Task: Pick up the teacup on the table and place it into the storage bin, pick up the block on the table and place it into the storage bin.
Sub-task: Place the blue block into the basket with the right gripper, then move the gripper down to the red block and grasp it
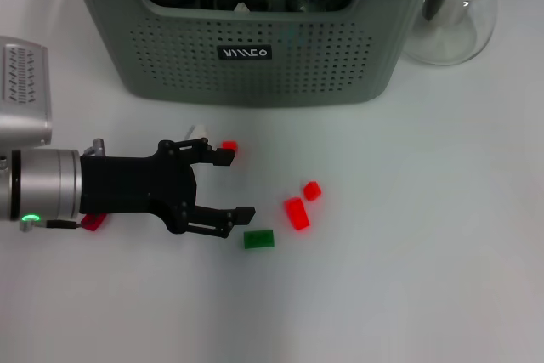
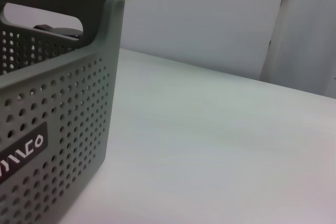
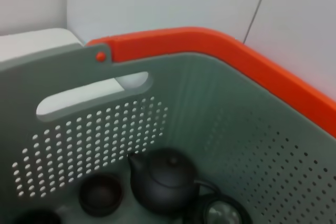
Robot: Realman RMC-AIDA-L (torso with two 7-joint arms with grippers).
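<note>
Left end effector [image 1: 228, 184] spread wide and empty at lower left of the head view, low over the white table [image 1: 408, 278], jaws pointing toward frame right. Arm stretched in level from the left edge, silver wrist cuff with a green light at frame left. Small red block [image 1: 229, 147] just beside the upper fingertip; green block [image 1: 259, 239] just beside the lower one; two more red blocks [image 1: 298, 212] a little further right. Probably the block step in hand, right end effector most likely holding a small block over the bin. Next move likely: open the right jaws and release it into the storage bin [image 1: 255, 57]. Storage bin at top centre of the head view, already holding dark teaware, a black teapot [image 3: 161, 179] and a dark teacup [image 3: 101, 195] visible through the right wrist view. Glass pitcher [image 1: 455, 14] at upper right, beside the bin. Right end effector not visible in any view; open or closed, cannot tell.
</note>
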